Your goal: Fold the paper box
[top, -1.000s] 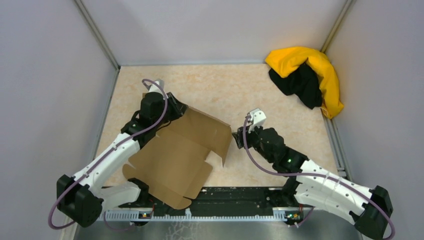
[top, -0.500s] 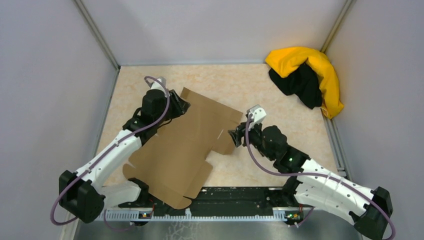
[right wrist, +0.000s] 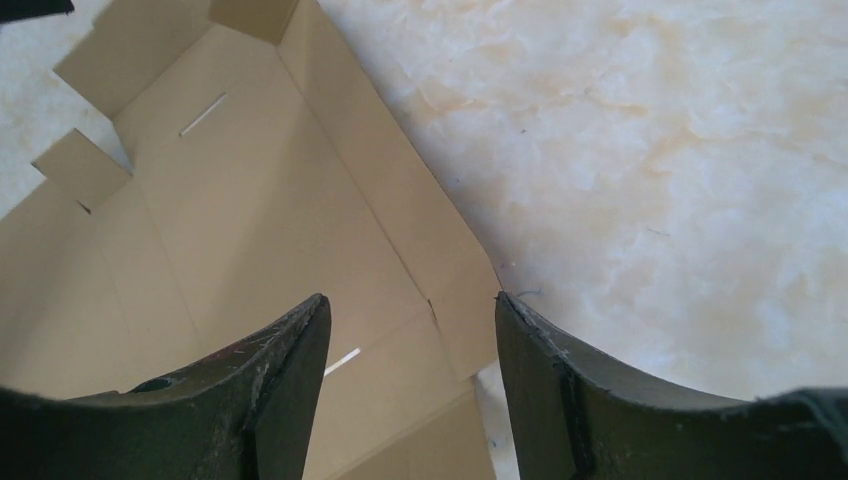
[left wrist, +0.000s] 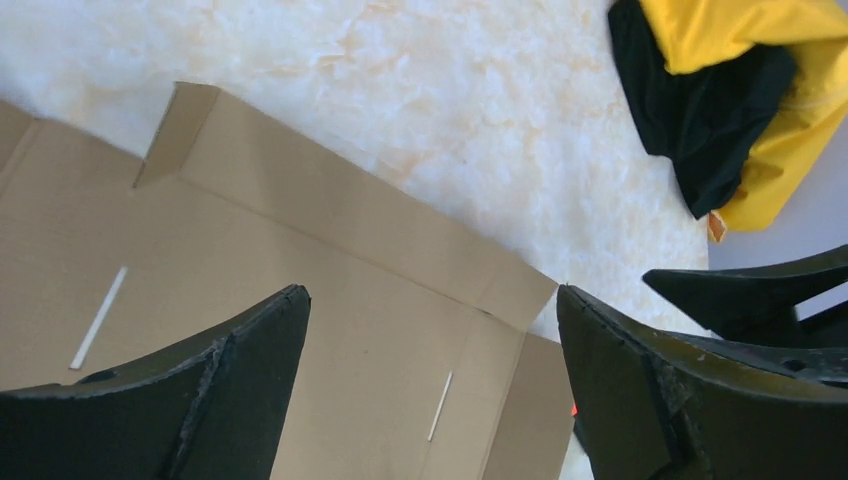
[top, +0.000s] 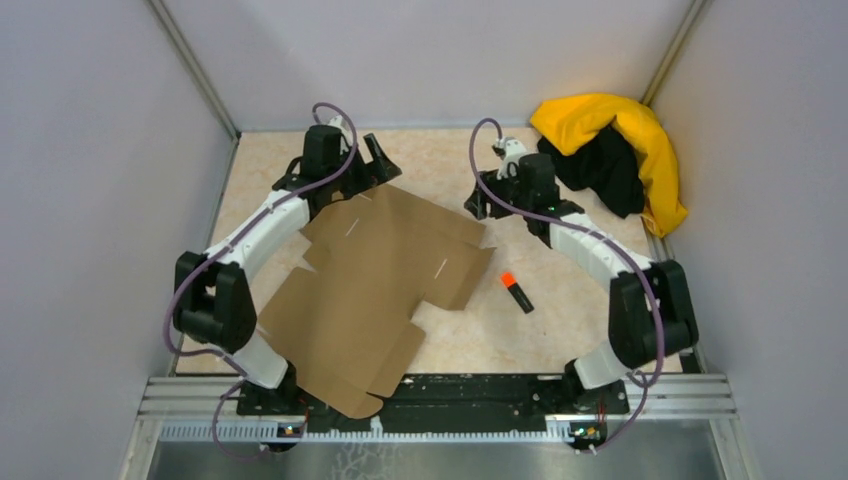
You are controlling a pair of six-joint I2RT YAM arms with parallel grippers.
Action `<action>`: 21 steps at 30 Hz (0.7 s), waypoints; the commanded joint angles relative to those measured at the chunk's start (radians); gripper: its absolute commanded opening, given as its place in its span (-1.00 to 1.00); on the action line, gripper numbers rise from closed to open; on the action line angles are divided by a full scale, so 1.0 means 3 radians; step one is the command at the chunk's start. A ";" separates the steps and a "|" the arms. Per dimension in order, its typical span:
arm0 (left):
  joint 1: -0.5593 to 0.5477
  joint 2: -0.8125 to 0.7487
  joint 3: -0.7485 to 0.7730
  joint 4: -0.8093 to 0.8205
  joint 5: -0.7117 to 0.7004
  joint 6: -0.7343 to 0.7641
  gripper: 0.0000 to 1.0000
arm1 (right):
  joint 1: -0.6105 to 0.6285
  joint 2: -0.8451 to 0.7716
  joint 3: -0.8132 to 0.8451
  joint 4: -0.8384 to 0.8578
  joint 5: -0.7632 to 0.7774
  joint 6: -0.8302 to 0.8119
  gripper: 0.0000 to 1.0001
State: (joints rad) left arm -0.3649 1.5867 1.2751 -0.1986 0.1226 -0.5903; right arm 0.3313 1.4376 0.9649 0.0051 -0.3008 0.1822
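Paper box [top: 380, 280] is laid flat, unfolded, bare bench [top: 440, 160] beyond its far edge, where left hand [left wrist: 430, 295] and right hand [right wrist: 410, 298] are held spread wide, empty.

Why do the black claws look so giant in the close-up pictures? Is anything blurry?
Left wrist view: the left fingers sit right by the lens, so they look giant, and the box behind them is sharp. Right wrist view: the same goes for the right fingers, and the box creases look crisp. Top view: even light, faint shadows, no glare, nothing blurry.
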 commanded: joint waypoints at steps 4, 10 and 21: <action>0.0259 0.0183 -0.0432 0.0919 0.0839 -0.0871 0.97 | -0.0025 0.1075 0.1019 -0.0195 -0.0925 -0.0514 0.14; 0.0263 0.0369 -0.0618 0.1171 0.1044 -0.1397 0.97 | -0.0025 0.1552 0.1432 -0.0320 -0.1020 -0.0842 0.14; 0.0088 0.0444 -0.0295 0.0810 0.0769 -0.0619 0.97 | -0.0028 0.2202 0.1873 -0.0513 -0.1087 -0.1078 0.16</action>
State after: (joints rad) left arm -0.3050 1.7153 1.0542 0.1677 0.4278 -0.9764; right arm 0.3305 2.0773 1.4685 -0.1368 -0.5930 -0.0956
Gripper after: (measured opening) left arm 0.987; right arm 0.579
